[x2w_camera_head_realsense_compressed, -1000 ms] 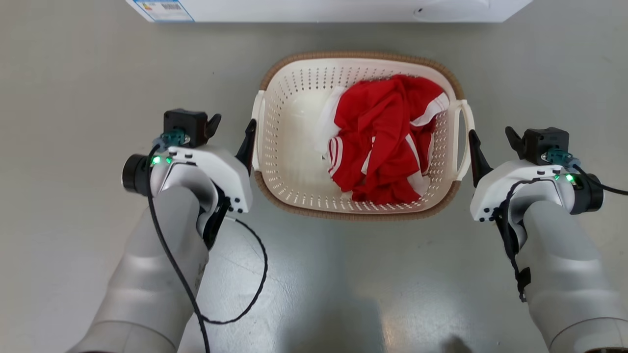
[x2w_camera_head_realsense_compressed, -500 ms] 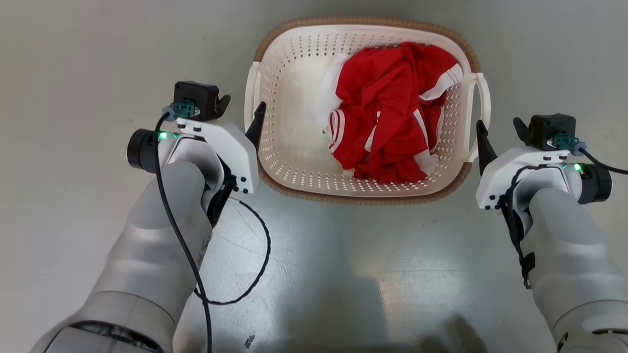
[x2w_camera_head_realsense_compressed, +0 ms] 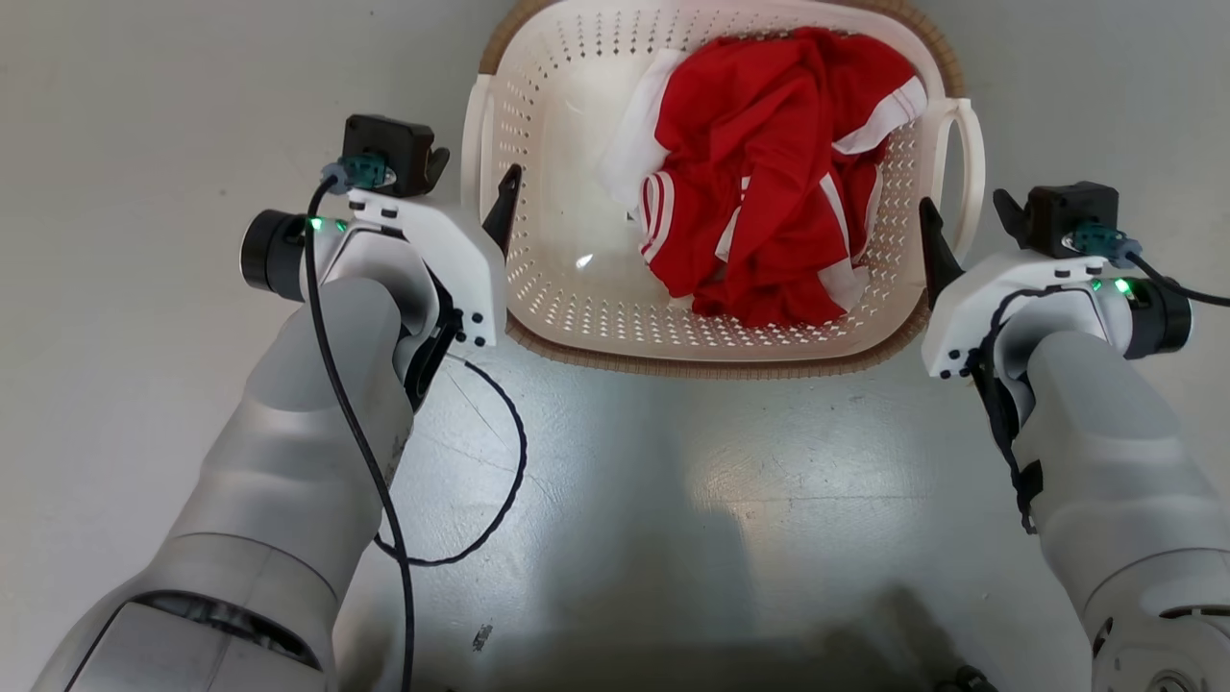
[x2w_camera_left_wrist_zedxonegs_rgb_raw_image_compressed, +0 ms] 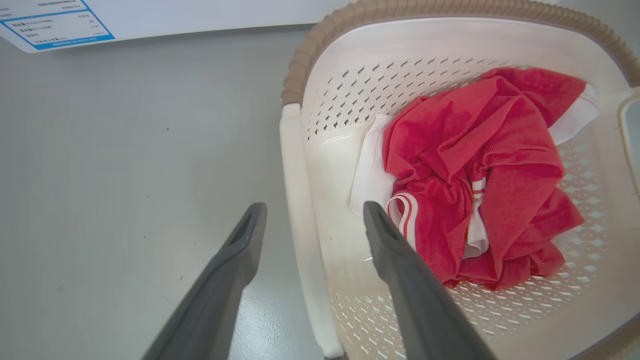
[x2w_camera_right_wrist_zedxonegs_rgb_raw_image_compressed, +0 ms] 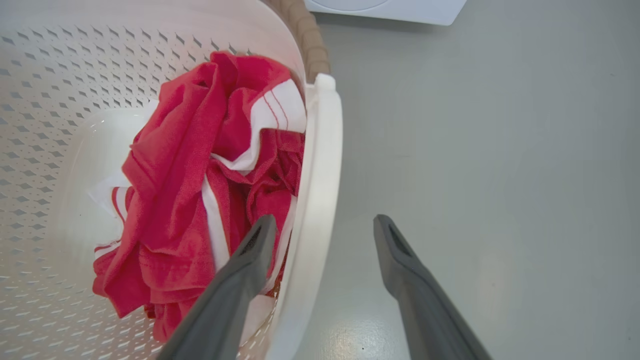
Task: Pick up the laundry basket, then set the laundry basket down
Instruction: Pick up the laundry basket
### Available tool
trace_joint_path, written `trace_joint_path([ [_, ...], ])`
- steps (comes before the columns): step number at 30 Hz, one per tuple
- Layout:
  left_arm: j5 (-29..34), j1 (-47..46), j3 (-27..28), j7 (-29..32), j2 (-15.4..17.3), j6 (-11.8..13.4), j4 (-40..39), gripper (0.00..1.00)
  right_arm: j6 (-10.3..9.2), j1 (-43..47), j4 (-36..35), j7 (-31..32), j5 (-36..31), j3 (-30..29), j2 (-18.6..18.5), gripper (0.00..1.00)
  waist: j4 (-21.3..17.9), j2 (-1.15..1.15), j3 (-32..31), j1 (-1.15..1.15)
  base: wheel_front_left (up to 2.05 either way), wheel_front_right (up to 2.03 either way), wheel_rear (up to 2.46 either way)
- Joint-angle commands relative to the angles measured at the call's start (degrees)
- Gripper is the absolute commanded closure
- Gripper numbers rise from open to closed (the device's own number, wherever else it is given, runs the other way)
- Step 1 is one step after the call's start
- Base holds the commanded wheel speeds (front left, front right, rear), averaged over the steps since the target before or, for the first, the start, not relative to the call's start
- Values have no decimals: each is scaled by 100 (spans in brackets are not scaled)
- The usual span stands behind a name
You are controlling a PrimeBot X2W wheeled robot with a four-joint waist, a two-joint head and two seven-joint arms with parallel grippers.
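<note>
The laundry basket, cream with a brown rim, stands on the grey floor and holds a crumpled red and white garment. My left gripper is open. It straddles the basket's left handle, one finger outside and one over the inside wall. My right gripper is open too, astride the right handle, with its inner finger above the garment. In the wrist views, the left gripper and the right gripper each show a wide gap with the handle strip between the fingers.
A white washing machine with a blue-edged label stands just beyond the basket, and its lower edge shows in the right wrist view. A black cable loops from my left arm over the floor in front of the basket.
The head camera has tilted down, so the basket sits higher in the picture and the machine has left it. Both grippers have come down to straddle the handles.
</note>
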Motion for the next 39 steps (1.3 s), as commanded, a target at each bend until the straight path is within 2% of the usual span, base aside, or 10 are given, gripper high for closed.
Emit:
trace_joint_path([
  [1,-73,-40,25,4,135,72,-36,0,35,58,21,-84,57,152,67,0,-7,0,43,0,0,0,0],
  [20,-436,-431,-741,513,135,410,24,0,35,-327,181,-88,400,692,67,0,-25,0,354,0,0,0,0],
  [39,-712,-626,-1157,584,135,490,145,0,35,-370,208,-36,801,1063,67,0,-44,0,434,0,0,0,0],
])
